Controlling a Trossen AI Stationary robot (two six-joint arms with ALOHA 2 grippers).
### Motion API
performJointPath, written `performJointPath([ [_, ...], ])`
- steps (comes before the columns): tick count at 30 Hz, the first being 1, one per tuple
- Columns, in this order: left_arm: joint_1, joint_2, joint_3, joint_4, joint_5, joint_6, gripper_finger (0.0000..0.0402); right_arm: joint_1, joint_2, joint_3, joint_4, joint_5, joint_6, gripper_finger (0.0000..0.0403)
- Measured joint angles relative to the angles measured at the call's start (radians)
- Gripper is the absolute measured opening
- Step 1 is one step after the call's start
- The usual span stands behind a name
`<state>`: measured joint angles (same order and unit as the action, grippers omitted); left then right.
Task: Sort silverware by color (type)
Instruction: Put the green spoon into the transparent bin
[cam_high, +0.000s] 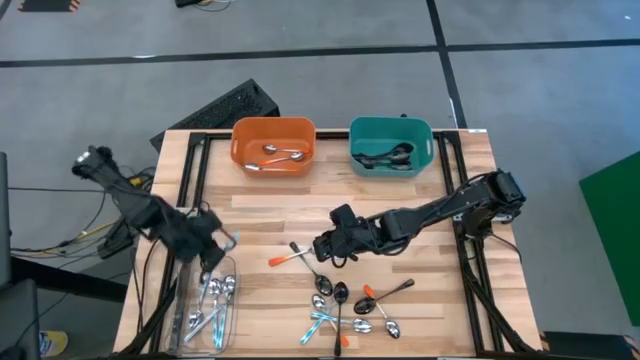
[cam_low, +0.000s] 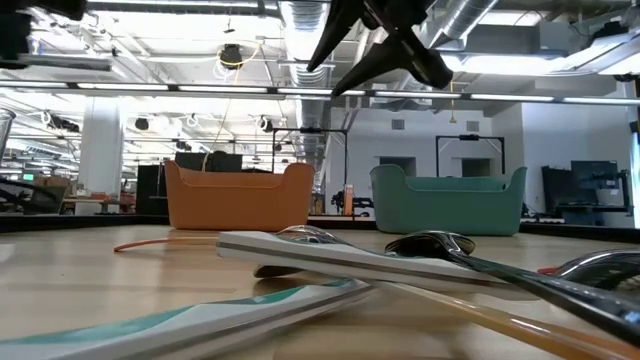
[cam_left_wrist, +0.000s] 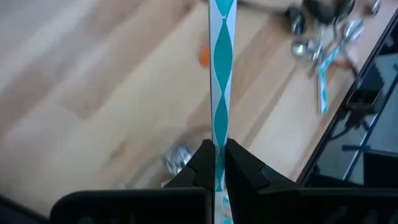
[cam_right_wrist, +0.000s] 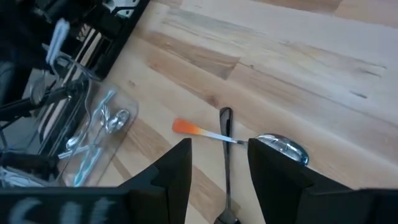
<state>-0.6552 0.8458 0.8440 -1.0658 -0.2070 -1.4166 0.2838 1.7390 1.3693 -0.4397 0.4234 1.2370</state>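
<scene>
Left gripper (cam_left_wrist: 214, 163) is sitting over the clear tray (cam_high: 188, 312) at 7 o'clock, pinching a light-blue spoon (cam_left_wrist: 221, 74) — bowl hidden. Right gripper (cam_right_wrist: 219, 160), fingers apart, is hovering over an orange-handled spoon (cam_right_wrist: 202, 132); bare wood lying around 12 o'clock.

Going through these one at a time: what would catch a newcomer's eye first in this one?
Probably the left pincer, shut on a light-blue-handled spoon above the clear tray at the table's front left. Next, the right pincer, open over an orange-handled spoon and a dark spoon at mid-table. At the back stand an orange bin and a teal bin, each holding spoons.
</scene>
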Motion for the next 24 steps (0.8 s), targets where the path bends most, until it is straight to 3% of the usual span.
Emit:
performJointPath([
  [13, -0.459, 0.23, 0.0, 0.049, -0.12, -0.55, 0.0007, 0.044, 0.0, 0.0, -0.002, 0.024, 0.073, 0.0177],
  [20, -0.537, 0.354, 0.0, 0.074, -0.104, -0.665, 0.0011, 0.042, 0.0, 0.0, -0.064, 0.005, 0.068, 0.0177],
  [24, -0.536, 0.383, 0.0, 0.082, -0.093, -0.654, 0.0044, 0.038, 0.0, 0.0, -0.165, -0.051, 0.067, 0.0177],
])
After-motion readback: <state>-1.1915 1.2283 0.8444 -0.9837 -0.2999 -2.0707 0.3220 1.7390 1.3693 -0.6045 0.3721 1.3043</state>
